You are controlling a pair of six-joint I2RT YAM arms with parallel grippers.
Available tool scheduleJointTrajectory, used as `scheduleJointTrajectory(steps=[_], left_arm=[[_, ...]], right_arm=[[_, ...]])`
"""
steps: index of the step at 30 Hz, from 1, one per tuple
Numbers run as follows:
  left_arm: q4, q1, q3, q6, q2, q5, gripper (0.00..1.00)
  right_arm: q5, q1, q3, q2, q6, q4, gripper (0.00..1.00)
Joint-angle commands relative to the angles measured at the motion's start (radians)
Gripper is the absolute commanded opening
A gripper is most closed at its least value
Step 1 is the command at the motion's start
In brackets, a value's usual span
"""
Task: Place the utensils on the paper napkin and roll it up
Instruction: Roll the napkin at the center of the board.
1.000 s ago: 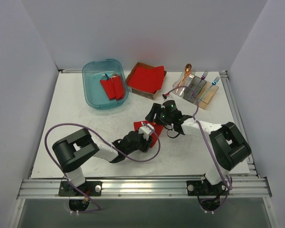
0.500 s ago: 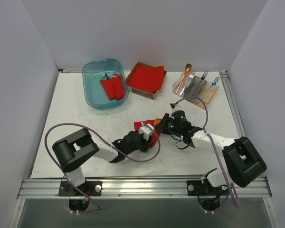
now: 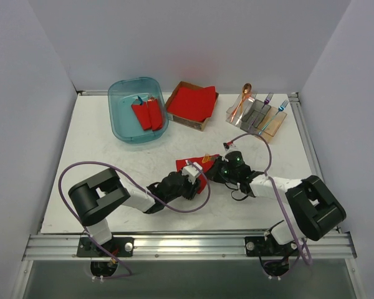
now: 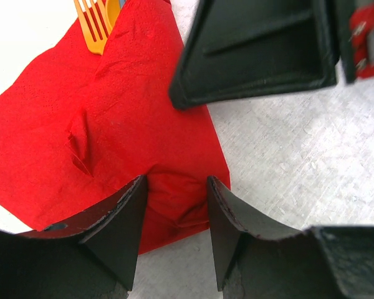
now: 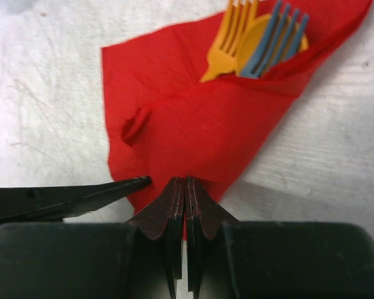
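The paper napkin lies on the white table, folded over the utensils, and it is wrinkled. An orange fork, a blue fork and a yellow spoon stick out of its far fold. My right gripper is shut on the napkin's near edge. My left gripper is part shut, its fingers holding a bunched corner of the napkin. In the top view both grippers meet at the napkin, the left gripper beside the right gripper.
A blue tub at the back left holds red rolled bundles. A cardboard box with a red napkin stack stands behind the napkin. A clear holder with more cutlery is at the back right.
My right gripper has swung from behind the napkin to its right side, dropped low and shut on the napkin's edge. The left arm has stayed put.
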Motion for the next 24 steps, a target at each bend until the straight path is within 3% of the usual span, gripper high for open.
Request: scheduleJointTrajectory(steps=[1, 12, 17, 24], left_arm=[[-0.045, -0.009, -0.002, 0.013, -0.025, 0.029, 0.52], [-0.051, -0.013, -0.008, 0.013, -0.027, 0.046, 0.52], [-0.045, -0.019, -0.016, 0.010, -0.025, 0.046, 0.52], [-0.037, -0.022, -0.019, 0.009, -0.016, 0.047, 0.51]], right_arm=[[0.031, 0.007, -0.024, 0.023, 0.004, 0.023, 0.00], [0.061, 0.004, -0.042, 0.057, 0.010, 0.035, 0.00], [0.113, -0.007, 0.009, -0.012, -0.025, -0.057, 0.00], [0.130, -0.039, 0.082, 0.020, -0.074, -0.126, 0.00]])
